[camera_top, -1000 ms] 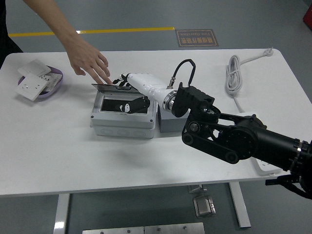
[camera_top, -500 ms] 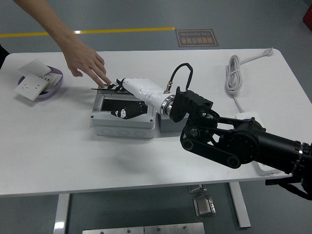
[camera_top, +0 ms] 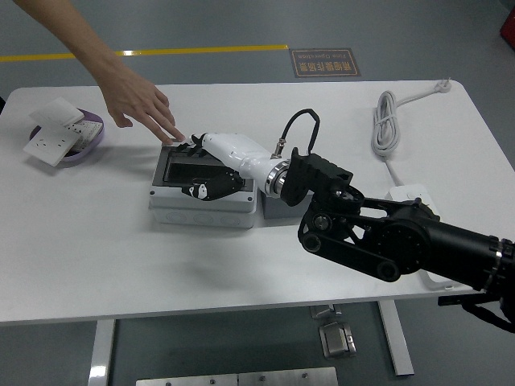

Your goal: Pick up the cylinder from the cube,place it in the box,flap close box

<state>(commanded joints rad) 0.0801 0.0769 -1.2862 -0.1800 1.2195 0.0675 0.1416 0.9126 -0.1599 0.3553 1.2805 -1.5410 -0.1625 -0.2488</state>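
Observation:
A grey box (camera_top: 201, 211) stands at the table's middle with its dark hinged flap (camera_top: 187, 164) closed over the opening. My right hand (camera_top: 197, 165), white with black fingers, reaches in from the right. Its fingers (camera_top: 187, 145) lie spread on the flap's far edge and its thumb (camera_top: 204, 190) is low over the opening. A person's hand (camera_top: 141, 103) reaches from the top left, fingertips touching the flap's far edge. The grey cube (camera_top: 275, 207) stands against the box's right side, mostly hidden under my wrist. I cannot make out the cylinder.
A purple bowl (camera_top: 90, 138) with white socket plates sits at the far left. A coiled white cable (camera_top: 386, 121) lies at the far right, and a white block (camera_top: 409, 195) lies beside my forearm.
The flap has swung down from standing raised at the box's far edge to lying closed over the opening. My right hand moved a little with it. The person's fingertips stayed at the flap's edge.

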